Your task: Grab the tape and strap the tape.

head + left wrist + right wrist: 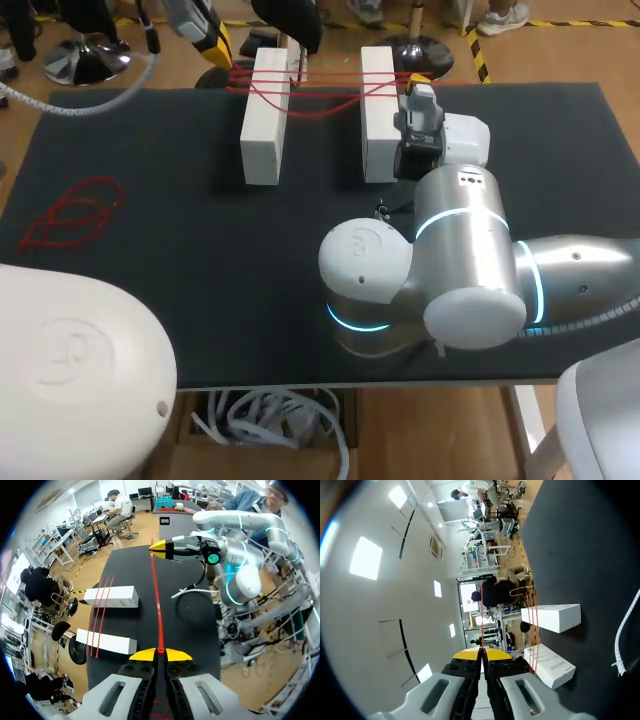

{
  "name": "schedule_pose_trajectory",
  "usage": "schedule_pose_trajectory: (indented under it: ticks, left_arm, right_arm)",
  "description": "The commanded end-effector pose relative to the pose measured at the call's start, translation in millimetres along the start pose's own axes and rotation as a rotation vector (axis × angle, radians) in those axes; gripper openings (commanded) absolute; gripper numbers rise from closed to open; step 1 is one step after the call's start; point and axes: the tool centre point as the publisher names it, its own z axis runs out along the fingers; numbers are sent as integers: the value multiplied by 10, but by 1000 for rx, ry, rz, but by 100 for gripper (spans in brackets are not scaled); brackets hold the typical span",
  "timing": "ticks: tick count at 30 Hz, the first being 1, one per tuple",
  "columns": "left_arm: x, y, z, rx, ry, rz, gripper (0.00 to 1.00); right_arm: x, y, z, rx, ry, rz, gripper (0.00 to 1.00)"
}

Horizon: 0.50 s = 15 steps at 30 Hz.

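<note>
Dark matting covers the worktop. Toward the upper middle of the frame two white blocks are set side by side, the left block and the right block, each with its long axis running from near to far. Several strands of the red tape are laid across both blocks near their far ends. A loose tangle of red tape lies at the middle left of the frame, well apart from them. The left fingers are found at the upper left, off the left side of the left block, and the right fingers just beside the right block. In the left wrist view the left fingers are seen clenched on the tape, which is stretched as one straight strand ahead to the right fingers, likewise closed on it. In the right wrist view the right fingers are pinched together, with the strand issuing from between them. The tape is thus grasped at both ends, and its free span is held crosswise to the blocks' long axes, parallel to the strands on them and off to their near side. The next wrap is judged to turn on this: the span would have to be carried round the blocks without its crosswise line being lost. The right fingers are the nearer to a block. A slackened span could be expected to slip off the block ends.
</note>
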Motion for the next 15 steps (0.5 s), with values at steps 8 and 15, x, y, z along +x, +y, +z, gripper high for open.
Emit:
schedule_pose_trajectory:
  ticks: [8, 15]
  left_arm:
    - [-13, -86, 29, -6, 10, -1, 0]
    - [-15, -87, 28, -6, 12, 0, 0]
  right_arm:
    - [28, -3, -5, -2, -6, -2, 0]
    - [28, -3, -5, -2, -6, -2, 0]
